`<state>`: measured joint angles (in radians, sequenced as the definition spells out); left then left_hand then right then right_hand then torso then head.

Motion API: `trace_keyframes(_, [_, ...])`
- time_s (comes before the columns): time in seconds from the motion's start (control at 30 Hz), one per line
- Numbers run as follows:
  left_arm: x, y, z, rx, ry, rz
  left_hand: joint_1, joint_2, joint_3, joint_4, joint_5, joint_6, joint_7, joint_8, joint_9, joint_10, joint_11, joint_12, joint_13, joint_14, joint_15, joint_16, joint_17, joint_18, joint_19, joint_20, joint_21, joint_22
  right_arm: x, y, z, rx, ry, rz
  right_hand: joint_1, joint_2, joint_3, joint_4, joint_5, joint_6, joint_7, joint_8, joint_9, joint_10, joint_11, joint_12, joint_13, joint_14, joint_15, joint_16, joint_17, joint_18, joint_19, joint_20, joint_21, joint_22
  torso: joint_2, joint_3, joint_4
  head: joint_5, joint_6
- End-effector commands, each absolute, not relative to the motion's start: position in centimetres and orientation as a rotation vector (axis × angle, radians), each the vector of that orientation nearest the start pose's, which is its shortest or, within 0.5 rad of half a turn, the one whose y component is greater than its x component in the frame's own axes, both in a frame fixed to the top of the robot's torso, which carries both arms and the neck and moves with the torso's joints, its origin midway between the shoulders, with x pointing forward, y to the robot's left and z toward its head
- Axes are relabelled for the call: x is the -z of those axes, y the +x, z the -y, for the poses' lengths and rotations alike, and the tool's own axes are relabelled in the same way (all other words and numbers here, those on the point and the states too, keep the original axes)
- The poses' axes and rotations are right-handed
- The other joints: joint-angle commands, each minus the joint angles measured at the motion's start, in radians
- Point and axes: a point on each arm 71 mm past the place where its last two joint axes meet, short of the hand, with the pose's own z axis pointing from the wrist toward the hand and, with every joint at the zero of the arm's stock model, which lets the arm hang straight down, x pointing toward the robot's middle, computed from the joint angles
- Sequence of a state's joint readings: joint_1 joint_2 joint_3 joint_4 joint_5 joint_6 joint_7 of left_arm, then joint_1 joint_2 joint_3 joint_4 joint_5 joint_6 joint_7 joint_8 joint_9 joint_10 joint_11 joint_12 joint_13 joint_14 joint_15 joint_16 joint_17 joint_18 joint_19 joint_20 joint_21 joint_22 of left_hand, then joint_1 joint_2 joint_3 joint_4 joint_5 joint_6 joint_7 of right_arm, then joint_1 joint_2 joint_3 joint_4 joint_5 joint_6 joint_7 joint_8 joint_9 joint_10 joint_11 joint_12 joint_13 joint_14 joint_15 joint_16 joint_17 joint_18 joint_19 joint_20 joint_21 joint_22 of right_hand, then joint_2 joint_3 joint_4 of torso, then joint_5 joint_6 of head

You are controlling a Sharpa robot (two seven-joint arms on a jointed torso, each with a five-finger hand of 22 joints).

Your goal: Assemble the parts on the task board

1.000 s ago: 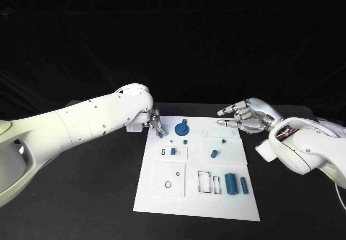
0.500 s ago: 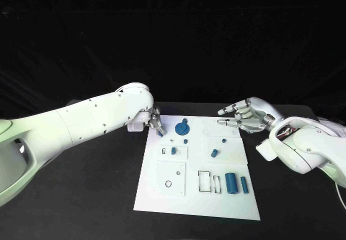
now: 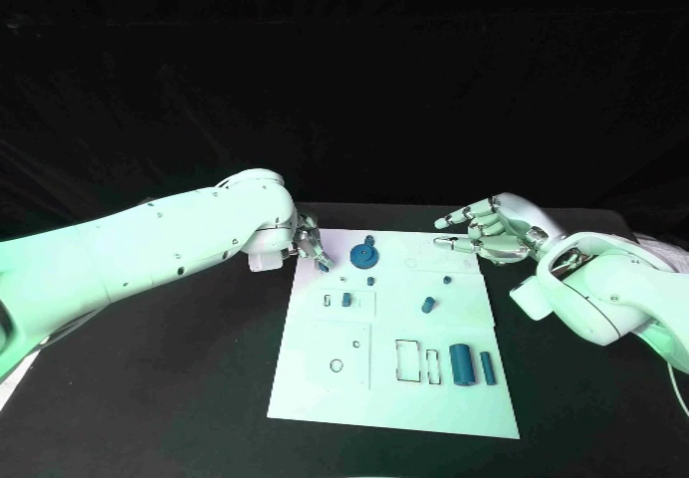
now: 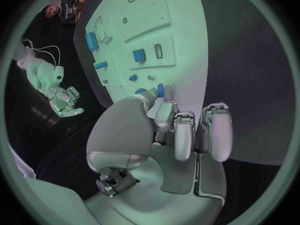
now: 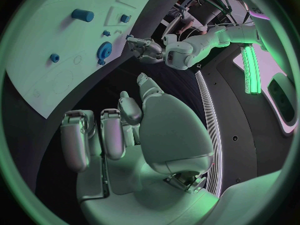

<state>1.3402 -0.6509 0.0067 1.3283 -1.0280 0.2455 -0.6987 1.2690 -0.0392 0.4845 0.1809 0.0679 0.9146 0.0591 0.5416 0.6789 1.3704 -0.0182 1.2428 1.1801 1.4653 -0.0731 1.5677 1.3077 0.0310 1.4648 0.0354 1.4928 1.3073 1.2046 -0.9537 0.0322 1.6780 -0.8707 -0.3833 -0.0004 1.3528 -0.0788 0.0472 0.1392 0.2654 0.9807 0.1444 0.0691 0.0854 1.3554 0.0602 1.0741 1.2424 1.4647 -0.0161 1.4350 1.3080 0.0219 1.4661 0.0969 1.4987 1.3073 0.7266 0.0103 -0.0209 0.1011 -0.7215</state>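
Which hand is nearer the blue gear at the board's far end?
Left. The left hand sits just beside the blue gear; the right hand hovers farther off, past the board's opposite corner.

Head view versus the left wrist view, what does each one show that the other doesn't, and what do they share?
Head view alone: the whole task board with its near corners, and both arms reaching in from the sides. Left wrist view alone: the left hand from behind, its palm and curled-in fingers. Both share the board's far end with the blue gear, the large blue cylinder and the right hand, holding nothing.
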Motion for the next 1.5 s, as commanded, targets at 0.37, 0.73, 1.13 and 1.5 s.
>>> trace_keyframes(0.37, [17.3, 49.3, -18.4, 0.292, -0.241, -2.199, -0.019, -0.022, 0.130, -0.092, 0.001, 0.000, -0.009, 0.021, 0.012, 0.009, -0.003, -0.001, 0.002, 0.105, -0.001, 0.003, 0.263, -0.005, 0.050, 0.001, -0.001, 0.177, 14.8, 46.7, 21.3, -1.043, 0.374, -1.657, 0.003, 0.006, -0.006, -0.002, 0.006, 0.009, -0.001, 0.004, 0.001, -0.005, -0.005, -0.003, -0.002, 0.054, 0.000, -0.003, 0.022, 0.016, -0.008, -0.001, -0.007, 0.121, -0.003, 0.0027, 0.0069, 0.002, -0.008])
trace_keyframes(0.73, [18.8, 47.9, -18.0, 0.273, -0.166, -2.188, -0.025, -0.028, 0.141, -0.093, 0.001, 0.000, -0.010, 0.025, 0.014, 0.010, -0.004, 0.000, 0.001, 0.105, -0.002, 0.003, 0.263, -0.005, 0.051, 0.000, 0.001, 0.179, 15.0, 46.7, 21.2, -1.043, 0.374, -1.660, 0.003, 0.006, -0.006, -0.002, 0.006, 0.009, -0.001, 0.004, 0.001, -0.005, -0.005, -0.003, -0.002, 0.054, 0.000, -0.003, 0.022, 0.016, -0.008, -0.001, -0.007, 0.121, -0.001, 0.0021, 0.0043, 0.007, -0.011])
trace_keyframes(1.13, [19.3, 47.9, -17.7, 0.236, -0.110, -2.230, -0.026, -0.030, 0.145, -0.094, 0.001, 0.000, -0.010, 0.026, 0.014, 0.009, -0.004, -0.003, -0.002, 0.105, -0.002, 0.003, 0.263, -0.004, 0.050, 0.000, -0.001, 0.177, 15.1, 46.6, 21.1, -1.047, 0.373, -1.663, 0.003, 0.006, -0.006, -0.002, 0.006, 0.009, -0.001, 0.004, 0.001, -0.005, -0.005, -0.003, -0.002, 0.054, 0.000, -0.003, 0.022, 0.016, -0.008, -0.001, -0.007, 0.121, -0.001, 0.0027, 0.0046, 0.006, -0.018])
trace_keyframes(1.5, [19.6, 47.7, -17.4, 0.219, -0.061, -2.276, -0.027, -0.035, 0.154, -0.098, 0.000, -0.001, -0.011, 0.029, 0.016, 0.009, -0.005, -0.004, -0.003, 0.105, -0.002, 0.003, 0.263, -0.005, 0.050, 0.000, -0.001, 0.178, 15.1, 46.6, 21.1, -1.047, 0.372, -1.664, 0.003, 0.007, -0.007, -0.001, 0.009, 0.010, -0.001, 0.004, 0.001, -0.004, -0.005, -0.002, -0.002, 0.054, 0.000, -0.003, 0.023, 0.016, -0.008, -0.001, -0.006, 0.121, -0.001, 0.0029, 0.0047, 0.004, -0.023])
